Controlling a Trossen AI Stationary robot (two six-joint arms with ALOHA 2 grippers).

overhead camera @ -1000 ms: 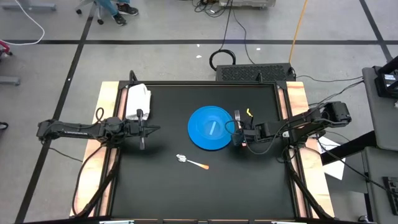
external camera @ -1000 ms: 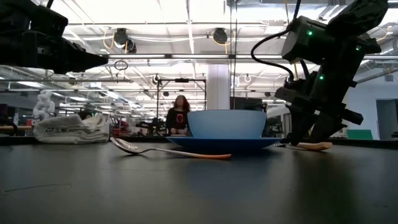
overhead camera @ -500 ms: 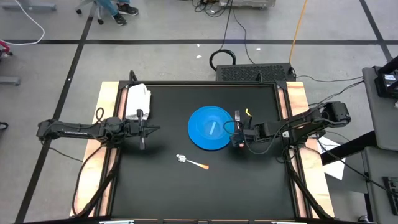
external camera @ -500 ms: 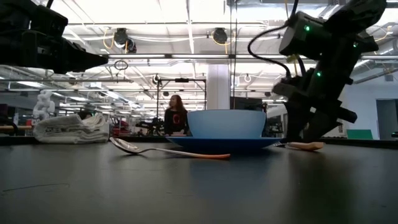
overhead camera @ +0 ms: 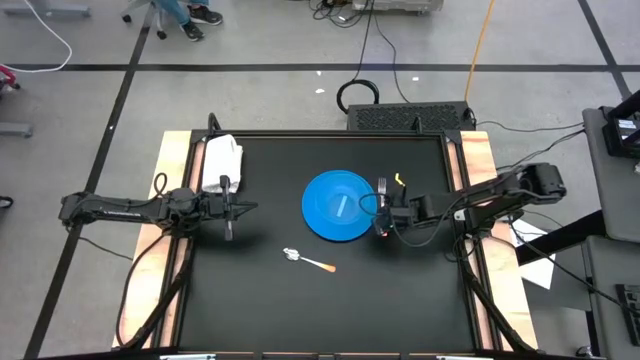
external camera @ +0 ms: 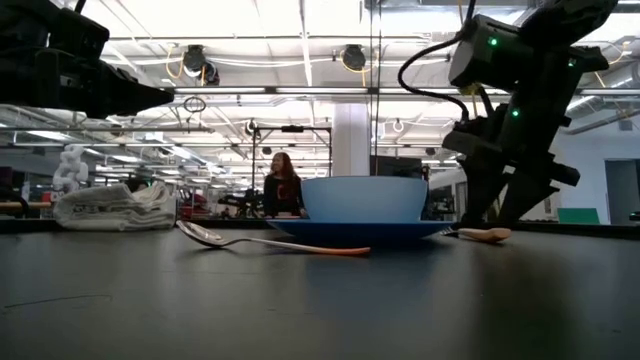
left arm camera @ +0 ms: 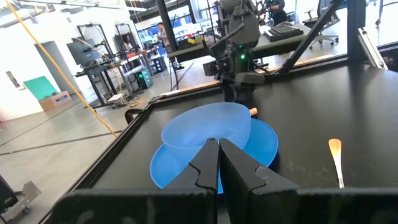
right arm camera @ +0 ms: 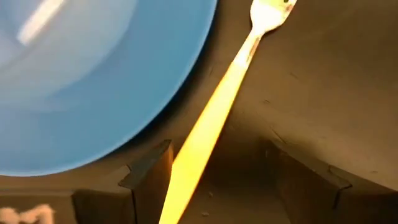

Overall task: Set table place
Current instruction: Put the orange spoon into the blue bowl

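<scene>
A blue bowl (external camera: 362,198) stands on a blue plate (overhead camera: 312,222) in the middle of the black table (overhead camera: 300,310). A fork (right arm camera: 214,121) with an orange handle lies flat on the table just right of the plate, its tines toward the far edge. My right gripper (right arm camera: 224,168) hangs open over the handle's near end, pointing steeply down, one finger on each side of it and neither touching it. A spoon (overhead camera: 308,261) lies in front of the plate. My left gripper (overhead camera: 240,208) waits shut and level at the table's left.
A folded white napkin (overhead camera: 222,160) lies at the table's far left corner, beside the left arm. Bare tabletop stretches along the near edge and left of the plate. Light wooden strips (overhead camera: 478,160) run along the table's sides.
My right gripper has opened a little wider above the fork's handle. The fork's handle has shifted a little toward the plate.
</scene>
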